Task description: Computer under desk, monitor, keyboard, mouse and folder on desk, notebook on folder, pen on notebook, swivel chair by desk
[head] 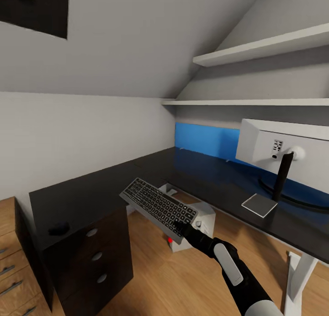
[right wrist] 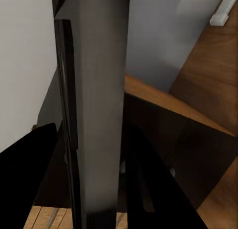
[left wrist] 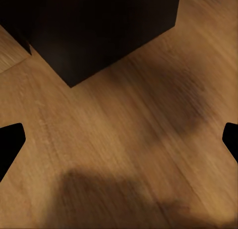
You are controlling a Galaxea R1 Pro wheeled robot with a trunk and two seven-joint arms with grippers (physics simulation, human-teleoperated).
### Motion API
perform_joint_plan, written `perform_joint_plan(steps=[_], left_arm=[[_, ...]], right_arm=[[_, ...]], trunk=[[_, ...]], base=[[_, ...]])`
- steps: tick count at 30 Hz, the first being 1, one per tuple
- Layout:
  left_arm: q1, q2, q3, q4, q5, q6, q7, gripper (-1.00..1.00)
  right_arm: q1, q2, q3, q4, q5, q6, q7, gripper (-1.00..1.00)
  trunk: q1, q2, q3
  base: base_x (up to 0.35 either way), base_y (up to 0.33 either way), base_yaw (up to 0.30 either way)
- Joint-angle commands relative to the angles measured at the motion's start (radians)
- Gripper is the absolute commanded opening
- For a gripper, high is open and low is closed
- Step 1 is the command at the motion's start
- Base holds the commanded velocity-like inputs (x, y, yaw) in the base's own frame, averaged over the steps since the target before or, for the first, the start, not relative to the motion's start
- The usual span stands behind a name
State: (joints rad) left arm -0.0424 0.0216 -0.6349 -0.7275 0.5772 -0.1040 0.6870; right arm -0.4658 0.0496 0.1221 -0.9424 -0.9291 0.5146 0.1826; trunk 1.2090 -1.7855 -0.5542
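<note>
Over at the left end of the desk (head: 91, 192), the mouse (head: 58, 228) sits alone near the front edge, above the drawers (head: 97, 256) with their round silver knobs. The left gripper (left wrist: 119, 139) hangs over bare plank floor (left wrist: 124, 139), its two dark fingertips (left wrist: 10, 142) spread wide with nothing between them, a corner of the black drawer block just ahead of it.

Moving across: the keyboard (head: 158, 208) is up in the air, tilted, hovering off the desk's inner front edge, above the pale computer (head: 203, 215) tucked beneath. The right gripper (head: 179, 228) is clamped on the keyboard's near end; from the right wrist camera the keyboard (right wrist: 99, 114) runs edge-on between the fingers (right wrist: 29, 184), pinched tight.

Further right, the monitor (head: 283, 147) stands on the desk's long wing, white back toward us, in front of the blue wall panel (head: 205, 140).
</note>
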Motion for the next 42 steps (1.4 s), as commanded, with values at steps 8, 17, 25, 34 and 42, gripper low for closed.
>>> perform_joint_plan(steps=[8, 17, 25, 34, 42], left_arm=[[-0.001, 0.001, -0.008, 0.006, 0.012, -0.008, 0.006, 1.00], [-0.001, 0.001, -0.008, 0.007, 0.010, -0.008, 0.006, 1.00], [-0.001, 0.001, -0.008, 0.007, 0.011, -0.008, 0.006, 1.00], [-0.001, -0.004, -0.008, 0.021, 0.011, -0.007, 0.006, 1.00], [-0.002, -0.011, -0.005, 0.031, 0.012, -0.008, 0.006, 1.00]], right_arm=[[-0.001, -0.002, -0.004, -0.002, -0.004, 0.004, 0.001, -1.00], [-0.001, 0.001, -0.001, -0.006, -0.003, 0.002, 0.000, -1.00], [-0.001, 0.002, 0.002, -0.005, -0.001, -0.006, 0.000, -1.00], [-0.001, 0.004, 0.009, -0.003, 0.000, -0.014, 0.001, -1.00], [-0.001, 0.004, 0.063, -0.003, -0.001, -0.017, -0.001, -1.00]], trunk=[[0.000, -0.001, -0.001], [0.000, -0.001, -0.001], [0.000, -0.001, -0.001], [0.000, -0.001, -0.002], [0.000, -0.001, -0.003]], base=[[0.014, -0.015, 0.000], [0.000, -0.040, 0.131], [0.000, -0.246, 0.275], [0.000, -0.246, 0.278], [0.000, -0.125, 0.278]])
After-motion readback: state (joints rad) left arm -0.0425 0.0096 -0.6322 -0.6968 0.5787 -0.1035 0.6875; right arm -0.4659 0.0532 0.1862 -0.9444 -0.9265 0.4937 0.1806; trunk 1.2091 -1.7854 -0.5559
